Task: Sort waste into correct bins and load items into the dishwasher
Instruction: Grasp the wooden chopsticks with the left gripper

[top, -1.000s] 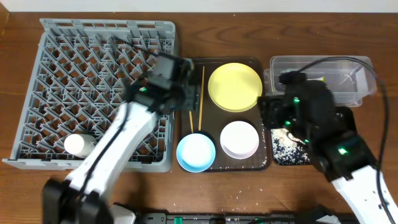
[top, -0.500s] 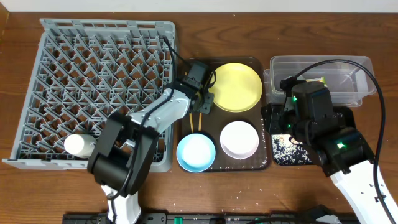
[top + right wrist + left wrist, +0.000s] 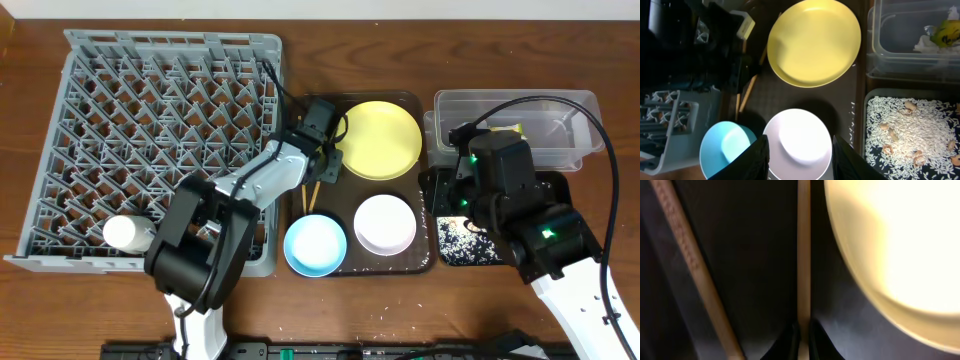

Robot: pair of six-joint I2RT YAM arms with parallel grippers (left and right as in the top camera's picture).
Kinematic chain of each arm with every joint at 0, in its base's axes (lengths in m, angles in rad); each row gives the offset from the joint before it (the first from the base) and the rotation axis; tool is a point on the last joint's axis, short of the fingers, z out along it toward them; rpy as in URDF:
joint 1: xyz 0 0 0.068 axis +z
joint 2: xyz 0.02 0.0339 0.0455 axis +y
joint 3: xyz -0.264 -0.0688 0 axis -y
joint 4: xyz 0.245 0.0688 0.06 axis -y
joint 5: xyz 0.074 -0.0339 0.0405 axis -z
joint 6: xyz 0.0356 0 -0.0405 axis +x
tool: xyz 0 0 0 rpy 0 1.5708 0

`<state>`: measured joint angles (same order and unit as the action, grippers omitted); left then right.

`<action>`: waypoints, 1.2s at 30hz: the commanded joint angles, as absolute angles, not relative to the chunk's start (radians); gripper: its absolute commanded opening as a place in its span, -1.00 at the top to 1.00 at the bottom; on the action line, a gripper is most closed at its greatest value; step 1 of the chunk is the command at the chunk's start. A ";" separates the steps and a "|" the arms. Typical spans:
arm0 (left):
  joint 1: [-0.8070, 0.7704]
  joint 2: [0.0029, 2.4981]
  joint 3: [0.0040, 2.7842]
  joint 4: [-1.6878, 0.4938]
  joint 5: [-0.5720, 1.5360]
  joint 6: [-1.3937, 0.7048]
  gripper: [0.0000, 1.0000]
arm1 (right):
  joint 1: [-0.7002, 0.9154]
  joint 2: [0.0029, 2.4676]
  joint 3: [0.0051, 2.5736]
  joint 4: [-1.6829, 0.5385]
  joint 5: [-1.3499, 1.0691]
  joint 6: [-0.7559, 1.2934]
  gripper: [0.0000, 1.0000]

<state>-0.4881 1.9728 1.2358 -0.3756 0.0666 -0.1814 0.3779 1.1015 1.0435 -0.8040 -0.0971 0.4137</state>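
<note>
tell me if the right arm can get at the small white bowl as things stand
Probably yes. The right gripper faces the small white bowl with its fingers open, and nothing lies in or over the bowl. The light-blue bowl sits beside it, not across the way.

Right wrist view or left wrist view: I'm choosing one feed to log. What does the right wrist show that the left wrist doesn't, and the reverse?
Only the right wrist: the white bowl, blue bowl, rack corner, tub holding a wrapper, and black tray of rice. Only the left wrist: the left fingers closed on one chopstick, close up, the other chopstick slanting beside it. Both: the yellow plate, the brown tray, the chopsticks.
</note>
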 commanded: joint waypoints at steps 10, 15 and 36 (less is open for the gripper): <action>-0.485 1.561 1.229 -0.633 -0.302 -0.204 0.84 | 0.374 1.103 1.044 -0.805 -0.110 0.422 0.24; -0.422 1.573 1.200 -0.690 -0.364 -0.204 0.83 | 0.374 1.103 1.044 -0.805 -0.110 0.422 0.24; -0.416 1.610 1.234 -0.551 0.009 -0.245 0.26 | 0.374 1.103 1.043 -0.802 -0.109 0.422 0.18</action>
<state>-0.3843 1.5681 1.2072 -0.5598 0.0170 -0.2043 0.3779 1.1015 1.0435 -0.8036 -0.1047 0.4137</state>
